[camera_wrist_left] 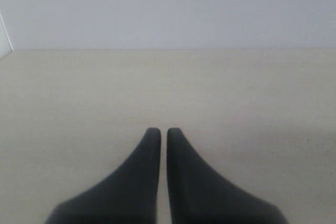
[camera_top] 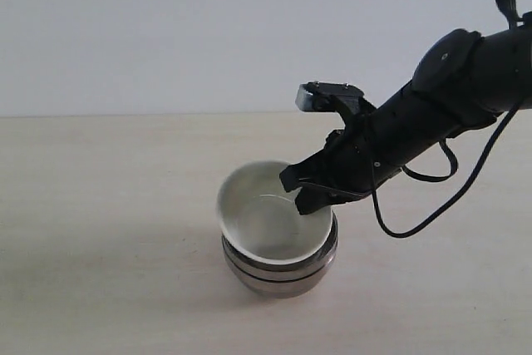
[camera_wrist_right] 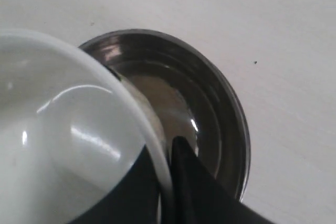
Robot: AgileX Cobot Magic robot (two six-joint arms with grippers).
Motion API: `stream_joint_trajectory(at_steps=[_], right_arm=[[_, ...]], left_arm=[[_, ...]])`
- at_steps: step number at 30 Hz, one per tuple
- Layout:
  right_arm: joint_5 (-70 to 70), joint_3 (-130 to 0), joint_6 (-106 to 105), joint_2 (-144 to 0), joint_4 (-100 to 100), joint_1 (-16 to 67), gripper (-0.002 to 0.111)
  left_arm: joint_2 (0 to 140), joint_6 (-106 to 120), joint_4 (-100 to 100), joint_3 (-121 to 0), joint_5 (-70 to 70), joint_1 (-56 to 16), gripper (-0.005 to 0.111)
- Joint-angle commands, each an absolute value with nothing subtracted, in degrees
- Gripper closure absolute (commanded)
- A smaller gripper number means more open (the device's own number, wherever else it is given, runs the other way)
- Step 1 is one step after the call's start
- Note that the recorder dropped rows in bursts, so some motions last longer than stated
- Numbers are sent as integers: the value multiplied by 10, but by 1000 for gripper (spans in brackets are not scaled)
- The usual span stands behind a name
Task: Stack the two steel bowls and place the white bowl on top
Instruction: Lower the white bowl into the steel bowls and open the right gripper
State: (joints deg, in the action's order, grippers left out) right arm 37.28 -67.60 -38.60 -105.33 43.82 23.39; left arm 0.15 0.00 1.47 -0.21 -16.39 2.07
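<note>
The two steel bowls [camera_top: 278, 276] sit nested in one stack near the middle of the table. The white bowl [camera_top: 266, 218] rests tilted in the top steel bowl [camera_wrist_right: 210, 98], its open side leaning toward the left. My right gripper [camera_top: 301, 189] is shut on the white bowl's right rim [camera_wrist_right: 157, 145], one finger inside it and one outside, over the steel bowl's hollow. My left gripper [camera_wrist_left: 164, 130] is shut with nothing in it, above bare table; it does not show in the exterior view.
The pale wooden table [camera_top: 100, 205] spreads around the stack, with a plain wall behind it. A black cable [camera_top: 440, 197] loops under the right arm.
</note>
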Motion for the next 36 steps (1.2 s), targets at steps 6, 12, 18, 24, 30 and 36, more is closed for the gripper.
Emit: stream_joint_trajectory(at_steps=[6,12,18,24,30,36], right_arm=[[366,-676,-318,-1055,353,234,108],[358,-676,-318,-1055,353,234,108],[363,-676,-318,-1055,353,234,108],[349,-676,-321,-1055,355,234,101],[339,-676,-321,-1055,357,240,69],[315,-684,-327,-1055,369,240,69]], left_arm=[[0,-5,10,0,-163,22,103],[0,-5,10,0,-163,22,103],[0,-5,10,0,-163,22,103],[0,-5,10,0,-163,22,103],[0,-5,10,0,-163,22,103],[0,-5,10,0,-163,22,103]])
